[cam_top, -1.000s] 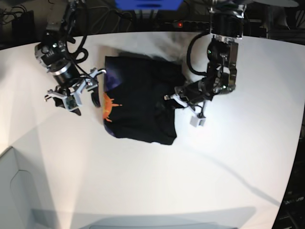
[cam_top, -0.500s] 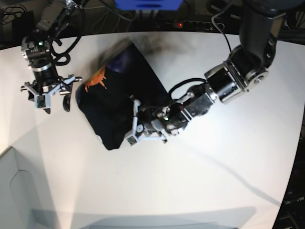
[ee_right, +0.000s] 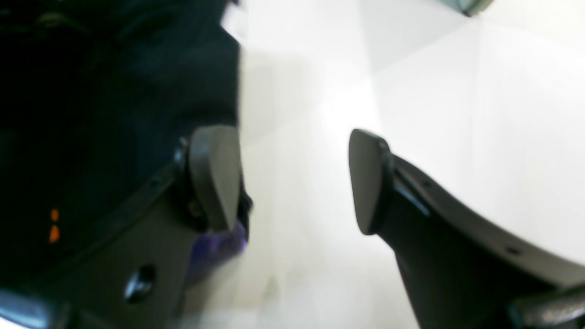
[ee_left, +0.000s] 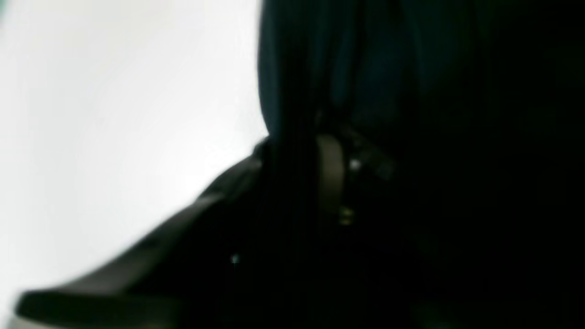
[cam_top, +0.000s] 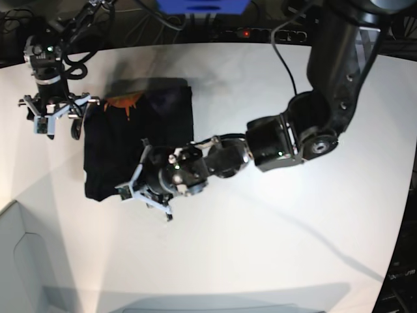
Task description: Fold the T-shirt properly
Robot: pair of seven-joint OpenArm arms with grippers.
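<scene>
Two risks: the left gripper (cam_top: 148, 189), jaws unclear, could snag the T-shirt (cam_top: 124, 150) at its near edge — undoing folds. The right gripper (ee_right: 292, 183) gapes wide, empty, at the table's (cam_top: 260, 261) far-left corner.

Legible text: none. No words, brands, nos. or labels readable in any view. Only marking: orange/bluish print on T-shirt (cam_top: 124, 103), at the shirt's far edge toward worktop (cam_top: 273, 248) far-left corner; shape only, no lettering made out. Wrist views too blurred/dark for any text.
</scene>
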